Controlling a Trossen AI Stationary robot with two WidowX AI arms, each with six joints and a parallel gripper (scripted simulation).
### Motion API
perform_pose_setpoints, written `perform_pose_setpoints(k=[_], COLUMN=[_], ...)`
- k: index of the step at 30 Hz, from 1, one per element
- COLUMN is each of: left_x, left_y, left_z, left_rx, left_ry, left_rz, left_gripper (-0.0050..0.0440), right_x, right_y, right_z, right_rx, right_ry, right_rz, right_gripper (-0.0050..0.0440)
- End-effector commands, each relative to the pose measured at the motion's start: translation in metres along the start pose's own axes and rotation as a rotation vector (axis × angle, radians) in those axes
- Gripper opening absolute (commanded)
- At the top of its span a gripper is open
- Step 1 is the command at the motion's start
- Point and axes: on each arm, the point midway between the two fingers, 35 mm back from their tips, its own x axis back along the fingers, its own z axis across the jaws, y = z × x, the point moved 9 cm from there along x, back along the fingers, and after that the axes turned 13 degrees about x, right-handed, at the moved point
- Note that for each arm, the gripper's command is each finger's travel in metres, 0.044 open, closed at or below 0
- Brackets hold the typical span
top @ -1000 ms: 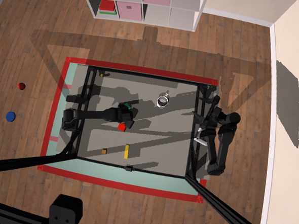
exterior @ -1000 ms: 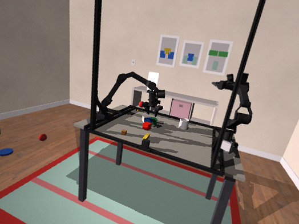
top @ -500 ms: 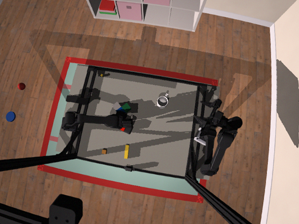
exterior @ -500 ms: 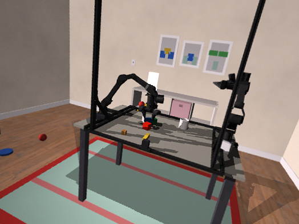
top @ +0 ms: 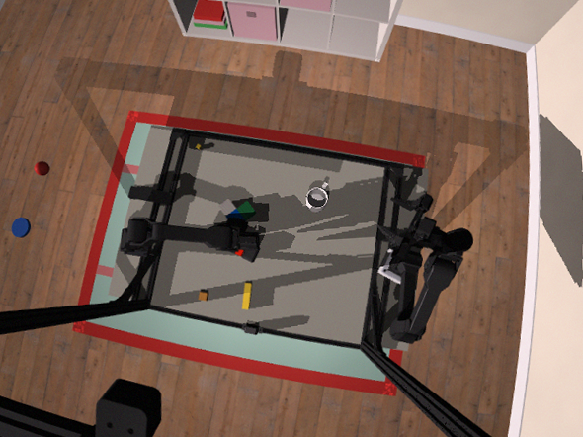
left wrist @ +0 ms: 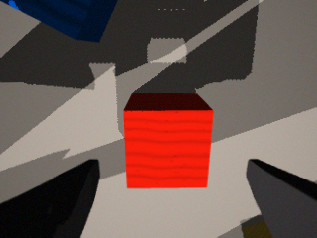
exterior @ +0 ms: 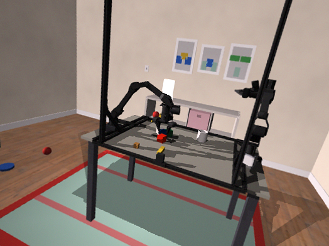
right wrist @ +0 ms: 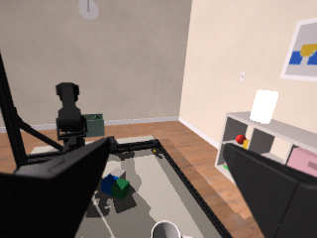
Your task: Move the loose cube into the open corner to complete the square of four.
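The loose red cube (left wrist: 168,148) sits on the table, apart from the other cubes; it also shows in the overhead view (top: 239,251) and the side view (exterior: 162,138). My left gripper (left wrist: 173,167) is open and hovers just over it, one finger on each side, neither touching. The white cube (top: 226,206), blue cube (top: 236,213) and green cube (top: 247,207) stand together in an L a little beyond it. My right gripper (exterior: 242,91) is open and empty, held high at the table's right edge; its wrist view (right wrist: 163,198) looks down over the table.
A white mug (top: 317,198) stands at the table's middle back. A yellow block (top: 246,296) and a small orange cube (top: 202,294) lie near the front edge. Black frame posts stand at the table's corners.
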Motion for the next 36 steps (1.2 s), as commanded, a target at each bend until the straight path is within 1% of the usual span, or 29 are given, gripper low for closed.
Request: perform_pose_setpoints(k=[1,36], left_x=[-0.010,-0.061], left_y=[0.000,-0.001], left_z=[0.000,0.000], left_rx=[0.002,-0.001], left_ry=[0.016,0.017], left_rz=[0.006,0.006], left_gripper=[0.0377,0.0377], right_x=[0.000,0.000], right_y=[0.002,0.002], right_z=[0.001,0.001], right_rx=[-0.002,-0.002], right_ry=[0.004,0.004], right_rz=[-0.002,-0.002], right_gripper=[0.0400,0.0400])
